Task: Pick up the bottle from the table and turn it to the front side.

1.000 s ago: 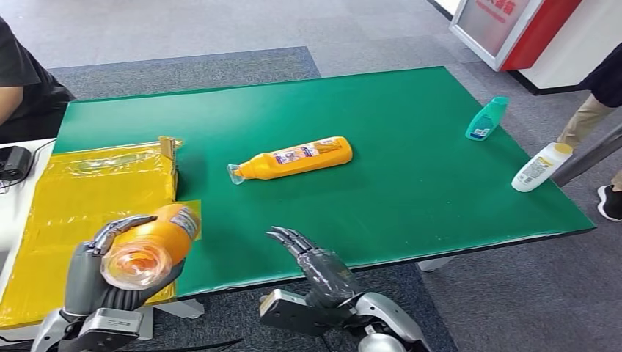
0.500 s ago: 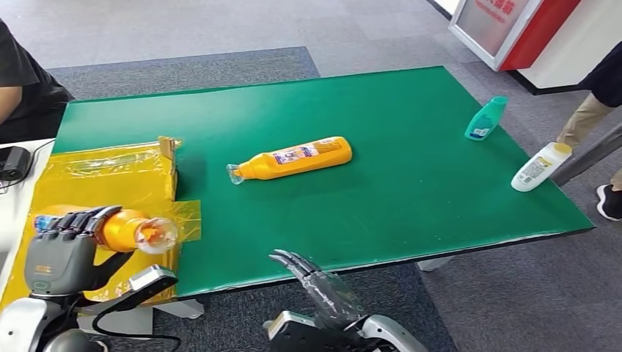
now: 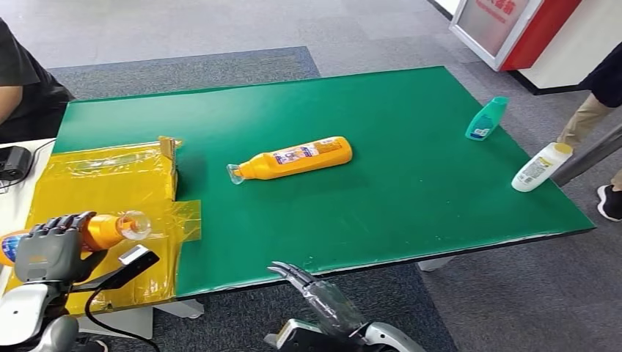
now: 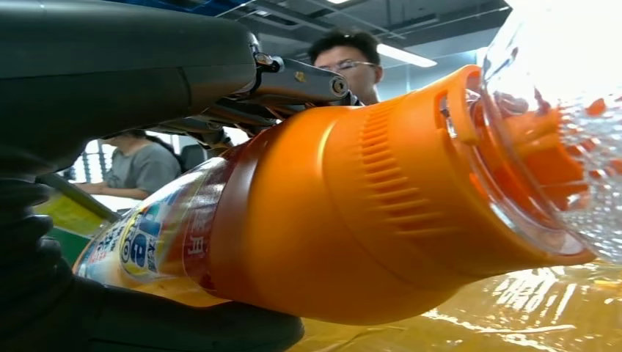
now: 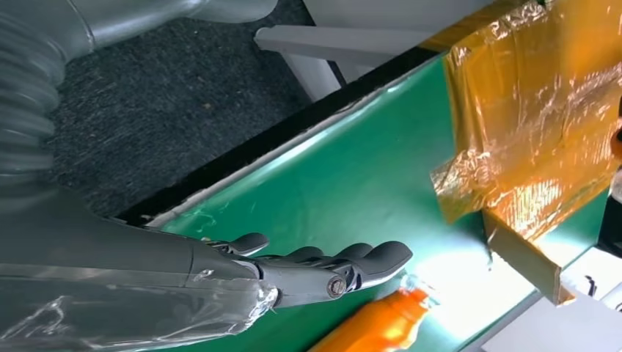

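My left hand (image 3: pixel 50 246) grips an orange bottle (image 3: pixel 103 229) over the yellow sheet (image 3: pixel 110 183) at the table's near left. The bottle lies sideways with its clear cap (image 3: pixel 136 224) pointing right. In the left wrist view the same orange bottle (image 4: pixel 345 198) is close up, its label toward the hand (image 4: pixel 88 81). A second orange bottle (image 3: pixel 293 158) lies flat mid-table, cap to the left; the right wrist view shows part of this second bottle (image 5: pixel 374 326). My right hand (image 3: pixel 315 290) hangs below the table's near edge, fingers straight and holding nothing; in its wrist view the right hand (image 5: pixel 308 271) is flat.
A teal bottle (image 3: pixel 486 118) and a white bottle (image 3: pixel 541 166) stand near the green table's (image 3: pixel 411 205) right edge. A person sits at far left (image 3: pixel 22 81); another person's leg (image 3: pixel 587 117) stands at the right. A black device (image 3: pixel 13 163) sits on a white surface at the left.
My left hand has carried the orange bottle leftward and turned it from cap-toward-camera to lying sideways. My right hand has dropped lower, away from the table edge.
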